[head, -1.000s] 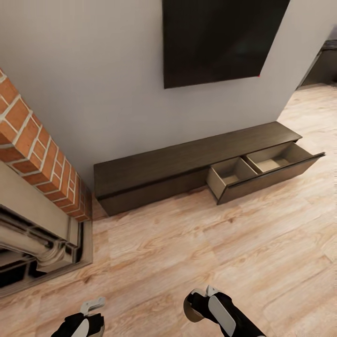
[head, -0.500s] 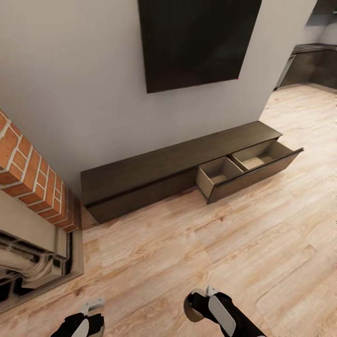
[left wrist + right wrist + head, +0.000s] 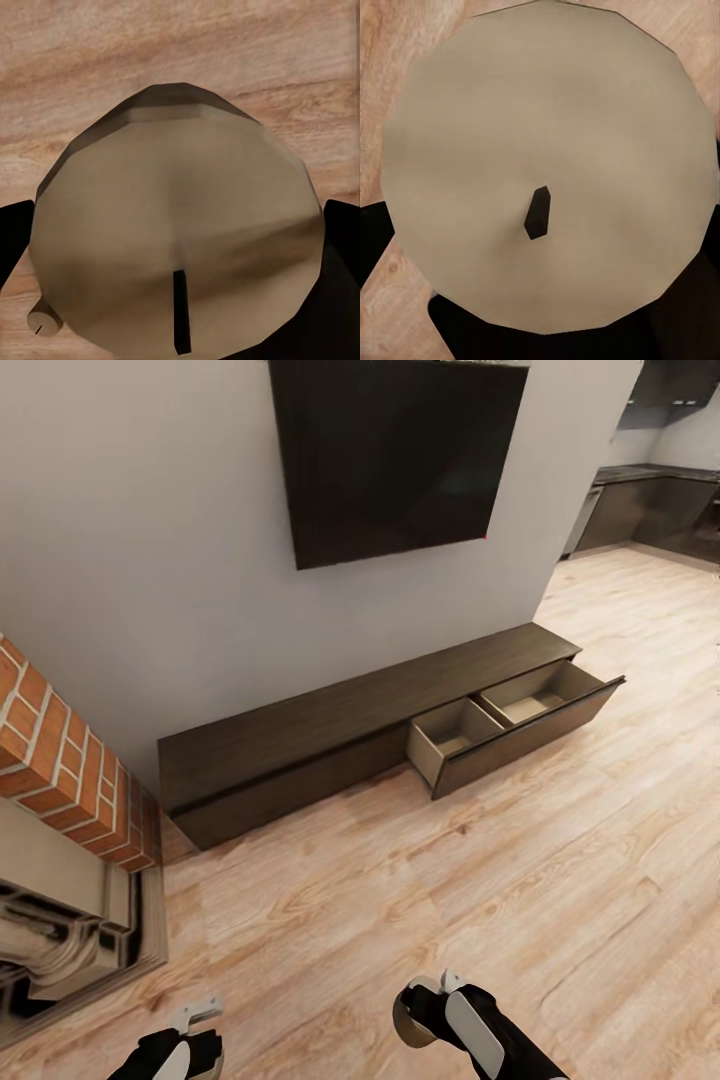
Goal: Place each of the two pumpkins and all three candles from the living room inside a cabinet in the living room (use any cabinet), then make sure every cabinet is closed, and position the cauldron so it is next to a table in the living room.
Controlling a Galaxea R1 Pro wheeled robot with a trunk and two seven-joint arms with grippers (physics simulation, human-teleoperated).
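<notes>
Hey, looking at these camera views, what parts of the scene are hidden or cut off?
- Left end effector: head view's bottom edge cuts off the arm.
- Candle: its own top hides its sides, left wrist view.
- Second candle: right wrist view; sides likewise hidden.
- Open drawer of the cabinet: front panel hides part of its floor, head view.

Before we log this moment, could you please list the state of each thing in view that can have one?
Cabinet: right drawer pulled open, both compartments look empty; left part closed.
Television: screen dark.
Left end effector: shut on a candle, wick showing.
Right end effector: shut on a second candle, flat top facing the wrist camera.
Fireplace: no fire seen.
</notes>
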